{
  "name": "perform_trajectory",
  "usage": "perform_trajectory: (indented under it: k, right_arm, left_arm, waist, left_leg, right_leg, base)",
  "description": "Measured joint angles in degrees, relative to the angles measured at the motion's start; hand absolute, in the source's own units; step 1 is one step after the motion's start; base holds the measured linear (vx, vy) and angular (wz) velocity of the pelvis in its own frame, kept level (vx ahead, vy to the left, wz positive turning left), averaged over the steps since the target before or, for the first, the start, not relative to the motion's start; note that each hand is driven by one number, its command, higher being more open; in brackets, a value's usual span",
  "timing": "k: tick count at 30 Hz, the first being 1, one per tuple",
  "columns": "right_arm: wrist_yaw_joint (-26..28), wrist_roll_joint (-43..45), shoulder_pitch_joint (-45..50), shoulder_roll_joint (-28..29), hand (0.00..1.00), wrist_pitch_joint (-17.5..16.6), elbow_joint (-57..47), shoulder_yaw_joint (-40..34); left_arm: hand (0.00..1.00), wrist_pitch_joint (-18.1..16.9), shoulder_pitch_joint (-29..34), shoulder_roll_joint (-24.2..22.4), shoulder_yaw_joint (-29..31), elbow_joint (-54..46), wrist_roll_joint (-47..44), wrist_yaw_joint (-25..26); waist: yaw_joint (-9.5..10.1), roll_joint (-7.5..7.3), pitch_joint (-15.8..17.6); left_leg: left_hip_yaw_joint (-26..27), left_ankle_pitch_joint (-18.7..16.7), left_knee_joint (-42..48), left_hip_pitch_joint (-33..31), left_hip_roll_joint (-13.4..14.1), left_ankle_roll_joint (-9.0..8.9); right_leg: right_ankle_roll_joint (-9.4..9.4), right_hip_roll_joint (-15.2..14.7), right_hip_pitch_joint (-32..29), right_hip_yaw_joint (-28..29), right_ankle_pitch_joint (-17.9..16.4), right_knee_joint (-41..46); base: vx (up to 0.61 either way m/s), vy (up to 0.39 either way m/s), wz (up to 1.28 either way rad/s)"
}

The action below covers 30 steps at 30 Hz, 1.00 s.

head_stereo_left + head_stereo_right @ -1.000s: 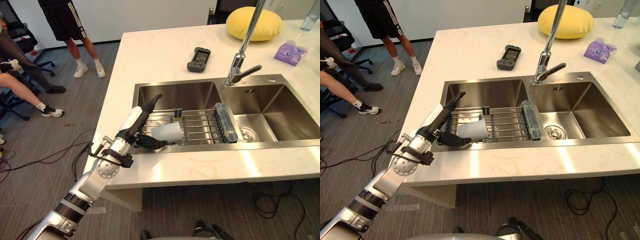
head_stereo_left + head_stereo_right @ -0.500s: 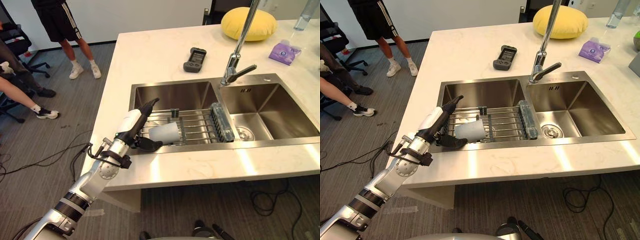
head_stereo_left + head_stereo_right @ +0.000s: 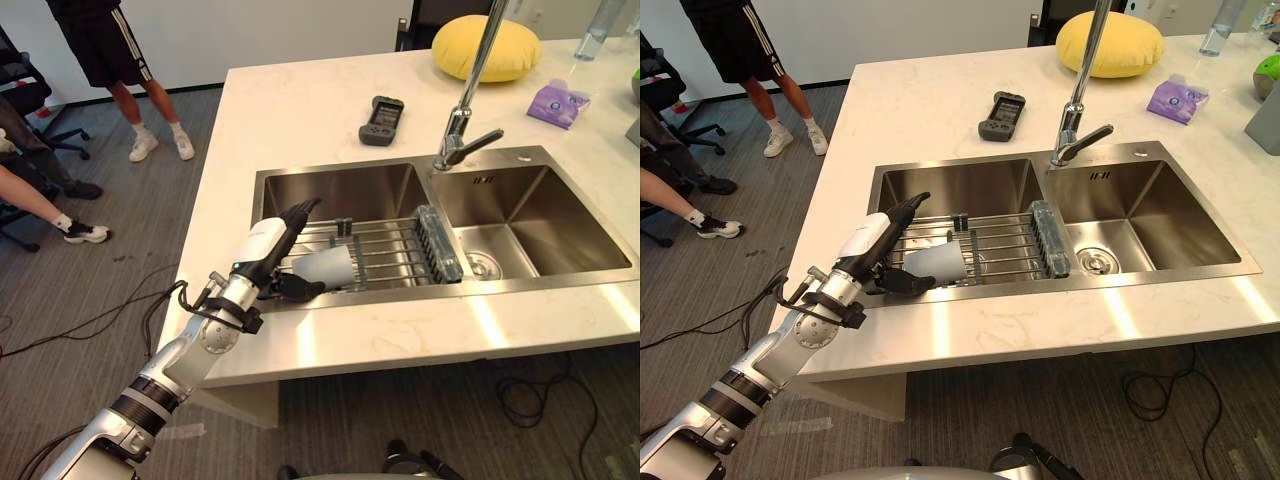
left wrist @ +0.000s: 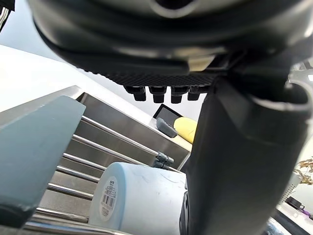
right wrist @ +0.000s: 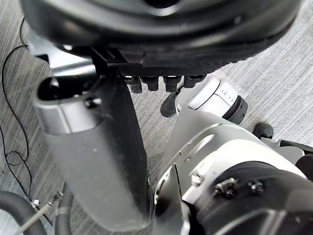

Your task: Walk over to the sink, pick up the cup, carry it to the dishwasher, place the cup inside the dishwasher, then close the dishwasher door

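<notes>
Two stainless steel basins form the double sink (image 3: 335, 190) in the white marble counter (image 3: 290, 110). The pale blue cup (image 3: 328, 268) lies on its side in the basin at 9 o'clock, on a roll-up rack of steel rods (image 3: 395, 255). Its labelled base faces 9 o'clock, toward the robot's left hand (image 3: 262, 248), which reaches in over the counter's near edge. That hand is spread wide: its dark fingers (image 3: 298, 213) run straight out above the cup toward 1 o'clock, and the thumb (image 3: 300, 290) lies by the cup's side at 6 o'clock; whether it touches I cannot tell. The right hand (image 5: 161, 34) hangs over grey carpet (image 5: 288, 58), fingers loose and empty. A tall chrome tap (image 3: 462, 120) stands between the basins. Beyond it toward 12 o'clock lie a black handheld controller (image 3: 381, 119), a round yellow cushion (image 3: 485, 47) and a purple packet (image 3: 558, 103). At 10 o'clock stands a person in black shorts (image 3: 95, 40).
</notes>
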Motion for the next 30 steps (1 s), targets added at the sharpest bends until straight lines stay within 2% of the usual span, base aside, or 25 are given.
perform_trajectory:
  k: [3,13,19,26,30]
  right_arm:
    - [0.01,1.34,0.02,-0.13,1.0,0.02,-0.12,0.88]
    - [-0.14,1.37,0.04,-0.74,1.0,0.65,-0.53,2.6]
    - [-0.2,1.49,0.23,-0.9,1.0,1.42,-1.53,3.24]
    - [-0.2,1.52,0.66,-1.6,1.0,2.37,-1.6,3.23]
    - [-0.21,1.51,0.65,-1.76,1.0,3.0,-2.0,3.23]
  left_arm:
    - [1.0,-0.33,-0.63,0.23,-0.28,0.0,0.11,-1.28]
    - [1.0,0.06,-5.44,4.13,-4.75,0.45,-4.23,-12.97]
    - [1.0,2.82,-8.48,6.41,-7.09,0.77,-9.51,-19.3]
    - [1.0,9.44,-11.6,7.58,-9.13,1.76,-20.6,-26.86]
    - [1.0,11.45,-12.55,8.22,-9.41,1.82,-23.29,-29.3]
  waist:
    - [-0.01,0.02,-0.02]
    - [-0.64,0.37,-0.7]
    - [-1.44,0.74,-1.07]
    - [-1.74,0.99,-1.2]
    - [-2.22,1.02,-1.19]
  left_leg:
    - [0.03,-0.02,0.0,0.0,-0.01,-0.01]
    - [0.03,-0.03,0.0,0.01,-0.04,-0.01]
    - [0.11,-0.03,0.0,0.04,-0.06,-0.01]
    - [0.47,-0.18,0.0,0.25,-0.06,-0.08]
    - [0.57,-0.23,0.0,0.3,-0.06,-0.11]
  right_leg:
    - [0.0,0.0,0.01,0.0,0.01,-0.04]
    - [-0.01,-0.01,0.02,-0.01,0.01,-0.05]
    - [-0.01,-0.04,0.03,0.04,0.01,-0.06]
    - [-0.01,-0.04,0.03,0.34,0.01,-0.07]
    - [-0.01,-0.03,0.03,0.44,0.01,-0.08]
  base:
    - [0.0,0.0,0.0]
    - [0.0,0.0,0.0]
    - [0.0,0.0,0.0]
    - [0.0,0.0,-0.02]
    - [0.0,0.0,0.0]
